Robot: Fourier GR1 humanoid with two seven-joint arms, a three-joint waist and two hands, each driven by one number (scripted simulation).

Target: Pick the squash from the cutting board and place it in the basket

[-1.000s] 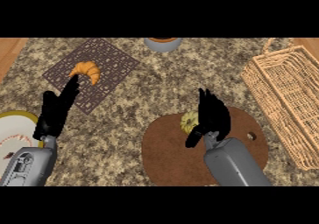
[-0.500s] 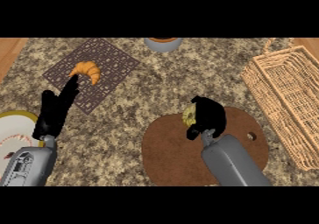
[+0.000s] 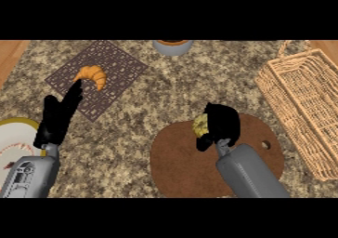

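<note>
A yellow squash [image 3: 200,125] shows at the left side of my right hand [image 3: 222,122], whose fingers curl round it over the round brown cutting board [image 3: 182,162]. Most of the squash is hidden by the hand. Whether it is lifted off the board I cannot tell. The wicker basket [image 3: 308,100] stands at the right edge of the counter, well apart from the hand. My left hand [image 3: 59,114] rests open at the left, fingers pointing up toward the dark mat.
A croissant [image 3: 94,76] lies on a dark lattice mat [image 3: 107,76] at the back left. A grey bowl [image 3: 173,45] sits at the back edge. A white and yellow plate [image 3: 10,142] lies at the far left.
My right hand's fingers have curled in from straight and closed round the squash, and the hand has shifted slightly up and left. The left hand has not moved.
</note>
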